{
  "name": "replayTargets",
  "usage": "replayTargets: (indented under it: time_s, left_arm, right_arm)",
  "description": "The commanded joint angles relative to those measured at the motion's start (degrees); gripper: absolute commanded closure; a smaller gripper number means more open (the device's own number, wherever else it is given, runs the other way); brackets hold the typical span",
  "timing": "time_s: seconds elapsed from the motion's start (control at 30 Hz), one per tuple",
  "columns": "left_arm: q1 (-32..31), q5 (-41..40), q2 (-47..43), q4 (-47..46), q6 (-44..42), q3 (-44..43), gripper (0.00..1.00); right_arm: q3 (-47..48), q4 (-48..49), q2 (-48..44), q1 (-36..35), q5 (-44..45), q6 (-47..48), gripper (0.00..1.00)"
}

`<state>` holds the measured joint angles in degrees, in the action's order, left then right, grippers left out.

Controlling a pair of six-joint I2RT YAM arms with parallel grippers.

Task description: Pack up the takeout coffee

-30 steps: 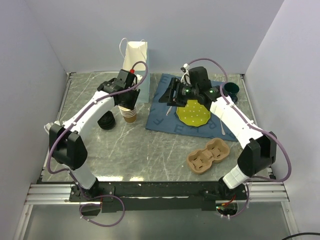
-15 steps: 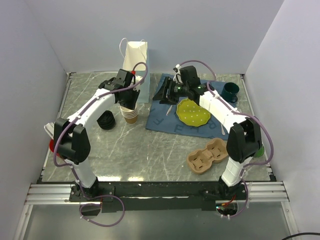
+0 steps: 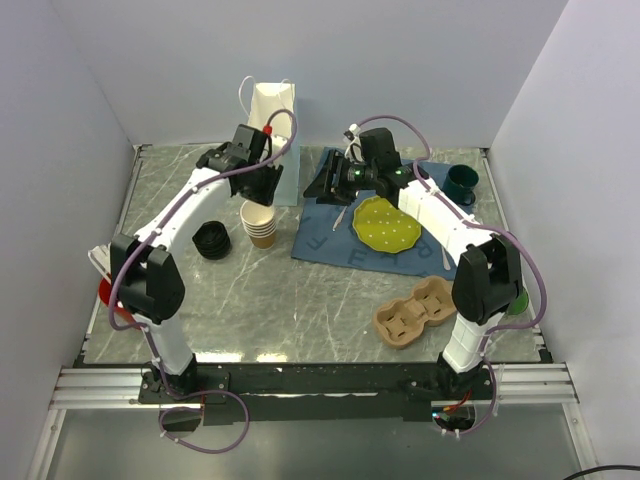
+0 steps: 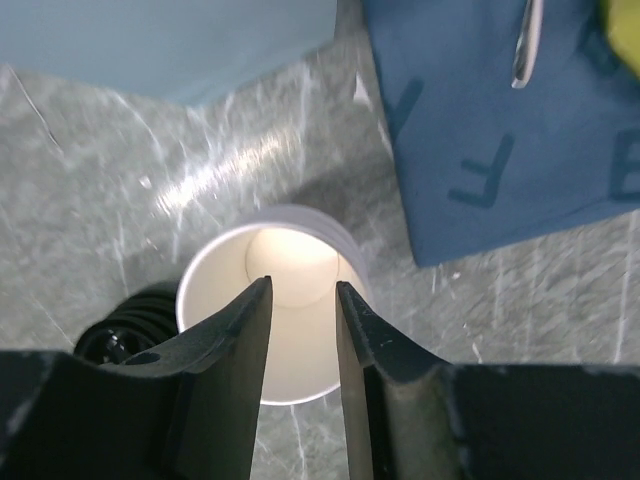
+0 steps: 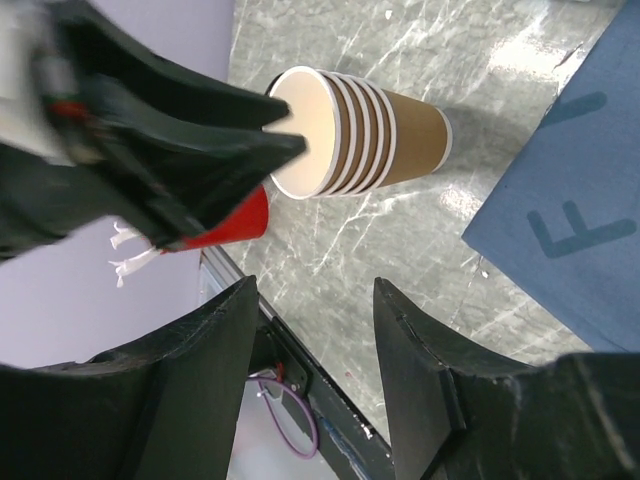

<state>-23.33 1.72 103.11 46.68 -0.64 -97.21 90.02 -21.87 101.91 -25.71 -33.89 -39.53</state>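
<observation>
No takeout coffee with a black lid shows in any view. A stack of lidless brown paper cups (image 3: 260, 225) stands upright left of the blue cloth. My left gripper (image 3: 262, 185) hangs just above it. In the left wrist view its jaws (image 4: 302, 284) stand a little apart over the top cup's cream inside (image 4: 295, 250), with nothing between them. My right gripper (image 3: 335, 187) is over the cloth's far left corner. It is open and empty (image 5: 318, 285), and faces the cup stack (image 5: 400, 135) sideways.
A stack of black lids (image 3: 211, 241) lies left of the cups. A white paper bag (image 3: 271, 110) stands behind them. On the blue cloth (image 3: 330, 240) lie a yellow-green plate (image 3: 386, 224) and cutlery. A cardboard cup carrier (image 3: 415, 312) sits front right, a green mug (image 3: 462, 180) far right, a red object (image 3: 105, 292) at the left edge.
The left gripper has shifted slightly back toward the bag, still above the cup stack. The right gripper has moved from over the plate to the cloth's far left corner.
</observation>
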Motion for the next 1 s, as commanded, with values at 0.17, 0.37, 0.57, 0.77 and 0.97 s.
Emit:
replayTargets:
  time_s: [0.17, 0.37, 0.57, 0.77, 0.97]
  left_arm:
    - [-0.7, 2.9, -4.4, -0.4, -0.3, 4.0, 0.64]
    - [-1.4, 3.2, -4.9, -1.0, -0.4, 6.6, 0.67]
    - [-1.6, 3.5, -3.6, -0.7, -0.6, 6.0, 0.69]
    - [-2.0, 0.3, -3.2, 0.4, -0.4, 1.9, 0.62]
    - [-2.4, 4.3, -3.4, 2.3, -0.3, -0.9, 0.63]
  right_arm:
    - [3.0, 0.6, 0.7, 0.2, -0.9, 1.1, 0.43]
    - [3.8, -0.2, 1.4, 0.2, -0.8, 1.3, 0.44]
    - [3.5, -0.3, 1.1, 0.2, -0.7, 1.8, 0.44]
    - [3.1, -1.1, 0.7, 0.2, -0.6, 2.8, 0.44]
    - [3.1, -1.7, 0.7, 0.2, -0.6, 3.1, 0.44]
